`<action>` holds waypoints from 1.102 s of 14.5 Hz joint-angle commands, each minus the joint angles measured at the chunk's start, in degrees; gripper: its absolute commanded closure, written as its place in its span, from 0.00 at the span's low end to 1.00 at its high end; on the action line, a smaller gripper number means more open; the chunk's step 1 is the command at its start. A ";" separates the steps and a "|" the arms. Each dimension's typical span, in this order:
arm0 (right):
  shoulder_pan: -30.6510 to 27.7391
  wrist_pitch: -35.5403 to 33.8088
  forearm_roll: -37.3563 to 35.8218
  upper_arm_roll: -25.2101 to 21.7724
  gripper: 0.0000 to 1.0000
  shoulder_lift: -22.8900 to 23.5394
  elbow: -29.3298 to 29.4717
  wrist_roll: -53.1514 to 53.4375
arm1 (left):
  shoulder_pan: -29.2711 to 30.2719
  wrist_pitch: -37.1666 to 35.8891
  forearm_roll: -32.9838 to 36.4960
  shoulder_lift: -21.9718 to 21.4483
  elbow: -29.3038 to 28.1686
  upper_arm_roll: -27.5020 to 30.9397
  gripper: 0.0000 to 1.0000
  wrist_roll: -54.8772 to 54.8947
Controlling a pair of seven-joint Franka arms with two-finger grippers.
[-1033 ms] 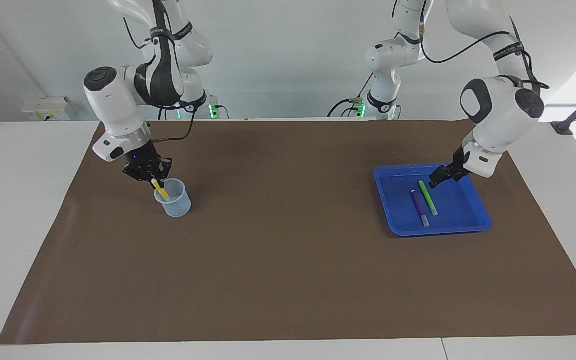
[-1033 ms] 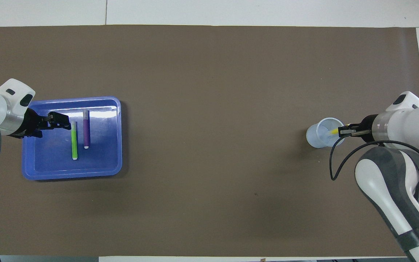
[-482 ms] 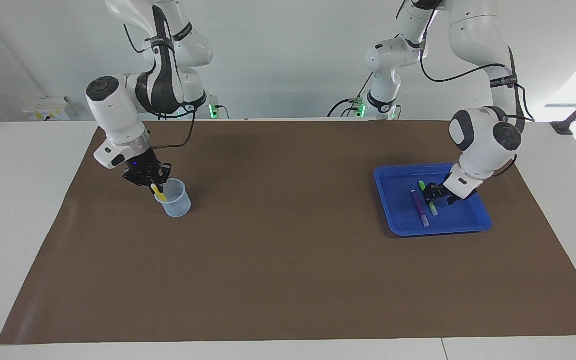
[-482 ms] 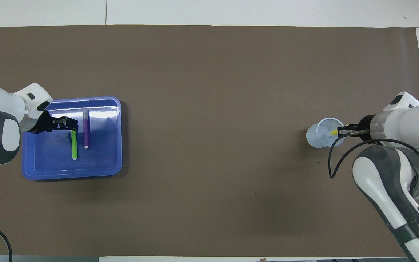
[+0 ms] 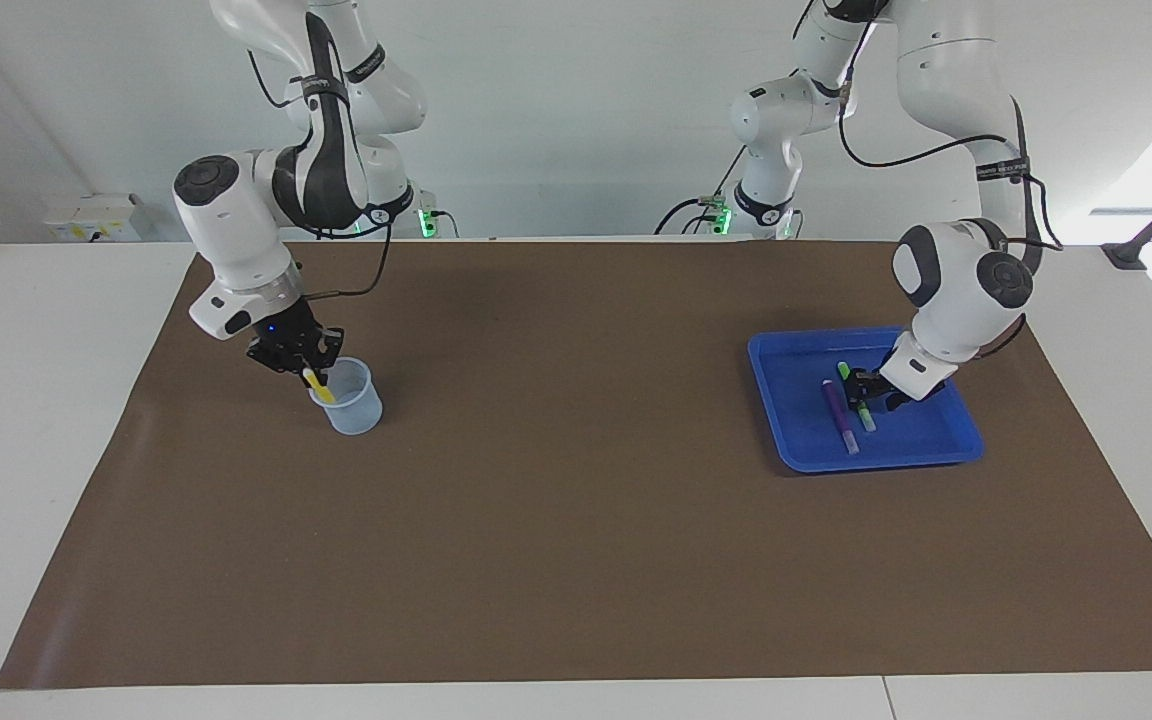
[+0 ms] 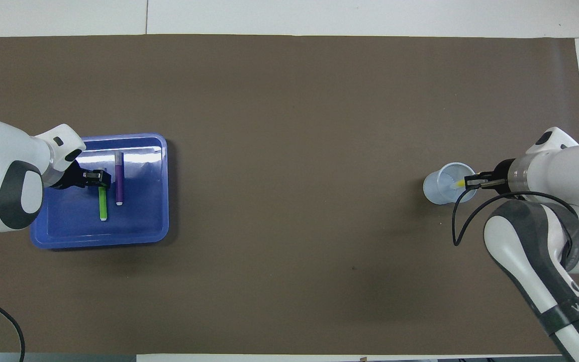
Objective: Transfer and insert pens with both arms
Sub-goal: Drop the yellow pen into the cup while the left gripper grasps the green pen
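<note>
A green pen point(image 5: 867, 420) point(image 6: 103, 207) and a purple pen point(image 5: 839, 412) point(image 6: 118, 177) lie side by side in a blue tray point(image 5: 876, 462) point(image 6: 98, 242) at the left arm's end of the table. My left gripper point(image 5: 861, 391) point(image 6: 99, 177) is down in the tray, on the green pen's end farther from the robots. My right gripper point(image 5: 304, 367) point(image 6: 468, 182) is shut on a yellow pen point(image 5: 318, 385) point(image 6: 458, 184). That pen is tilted, and its lower end dips past the rim of a clear plastic cup point(image 5: 349, 405) point(image 6: 440, 191).
A brown mat point(image 5: 556, 520) covers most of the white table. Two smaller white jointed columns with green lights point(image 5: 426, 222) point(image 5: 721, 215) stand at the robots' edge. A black cable point(image 6: 463, 221) loops from the right wrist beside the cup.
My left gripper has dropped from above the tray down onto the green pen. My right gripper has eased the yellow pen slightly lower into the cup.
</note>
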 commanded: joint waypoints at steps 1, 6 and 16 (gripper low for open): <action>-0.76 1.09 -1.24 0.26 0.46 -0.40 -0.86 -0.89 | -0.57 2.50 1.17 -0.27 -1.64 0.33 0.39 -0.09; -0.76 1.00 -1.07 0.00 0.00 0.56 1.24 -0.10 | -0.65 2.50 1.17 -0.27 -1.64 0.33 0.80 -0.17; -0.67 -23.76 -1.24 -0.80 0.00 0.83 24.43 8.07 | -0.04 -1.26 1.08 -0.19 0.98 0.33 1.00 -0.26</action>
